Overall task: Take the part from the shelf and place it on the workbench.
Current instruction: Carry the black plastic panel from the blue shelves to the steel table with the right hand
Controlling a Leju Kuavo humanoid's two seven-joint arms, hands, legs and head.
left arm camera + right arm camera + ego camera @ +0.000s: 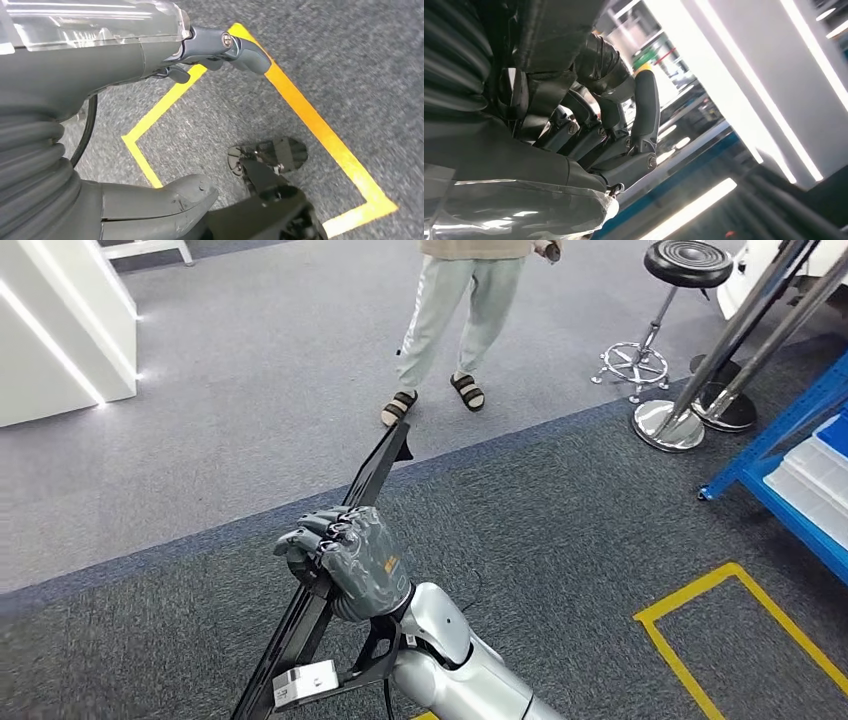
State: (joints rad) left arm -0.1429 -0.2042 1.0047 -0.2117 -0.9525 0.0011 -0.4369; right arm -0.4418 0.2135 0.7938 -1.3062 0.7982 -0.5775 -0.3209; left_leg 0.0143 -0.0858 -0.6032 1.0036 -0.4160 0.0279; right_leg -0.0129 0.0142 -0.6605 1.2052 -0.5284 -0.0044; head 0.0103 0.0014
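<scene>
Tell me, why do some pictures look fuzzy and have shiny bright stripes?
Head view: sharp and evenly lit; the right robot hand grips the black part, with glowing strips on the white wall. Left wrist view: the carpet is smeared around the yellow tape, with glare on the clear cover. Right wrist view: the background is blurred, the light bars are blown out, and the robot hand is dark.

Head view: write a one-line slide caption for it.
Right hand grips a long black part above grey carpet while a person stands ahead.
</scene>
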